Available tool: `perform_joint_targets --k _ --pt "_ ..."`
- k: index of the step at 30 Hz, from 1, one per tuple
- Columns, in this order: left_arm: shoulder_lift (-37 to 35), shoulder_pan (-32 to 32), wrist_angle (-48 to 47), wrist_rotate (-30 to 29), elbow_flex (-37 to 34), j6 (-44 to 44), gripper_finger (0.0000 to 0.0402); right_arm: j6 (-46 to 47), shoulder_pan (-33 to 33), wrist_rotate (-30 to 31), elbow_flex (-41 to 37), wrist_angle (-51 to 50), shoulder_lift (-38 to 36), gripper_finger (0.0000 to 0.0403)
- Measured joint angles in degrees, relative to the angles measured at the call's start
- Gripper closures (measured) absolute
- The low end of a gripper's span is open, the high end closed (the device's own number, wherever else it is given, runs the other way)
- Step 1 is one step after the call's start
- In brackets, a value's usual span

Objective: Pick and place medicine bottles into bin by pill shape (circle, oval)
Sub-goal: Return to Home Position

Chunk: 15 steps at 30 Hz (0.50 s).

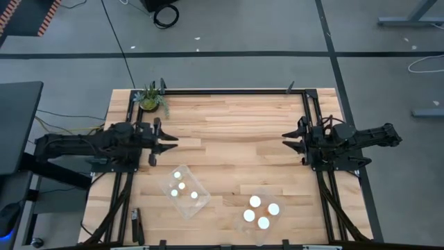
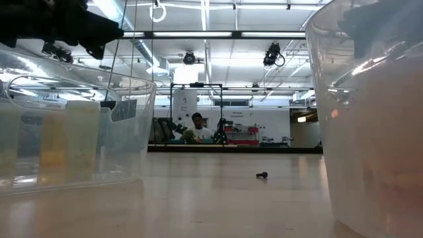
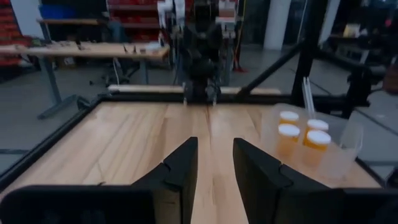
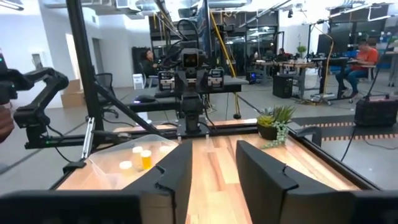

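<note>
While both arms are raised along opposite side edges of the worktop (image 1: 236,125), the left end effector (image 1: 170,141) and right end effector (image 1: 288,139) face each other, fingers parted and empty, with bare wood between them. Near the front edge, the medicine bottles (image 1: 182,185) stand capped inside two clear tubs (image 1: 201,205). A potted plant (image 1: 150,99) sits in the far-left corner.

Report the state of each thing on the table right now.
Left gripper: open, empty.
Right gripper: open, empty.
Left tub: holds four small bottles, capped, upright.
Right tub: holds four big bottles, capped, upright.
Plant: upright, back left corner.
</note>
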Motion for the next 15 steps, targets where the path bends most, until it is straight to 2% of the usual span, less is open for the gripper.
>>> perform_joint_targets --k 5,11,15 --pt "-7.01 0.06 -0.66 0.02 -3.44 -1.46 0.0292 3.42 0.00 0.21 0.00 -0.52 0.00 0.0297" --pt "-13.93 -0.19 -2.63 0.31 -7.00 -1.46 0.0292 12.52 0.00 -0.07 0.00 -7.35 0.20 0.0314" --pt "-18.33 -0.79 -5.35 0.48 -8.20 -0.16 0.0292 22.10 0.00 0.06 0.00 -10.89 0.53 0.0314"
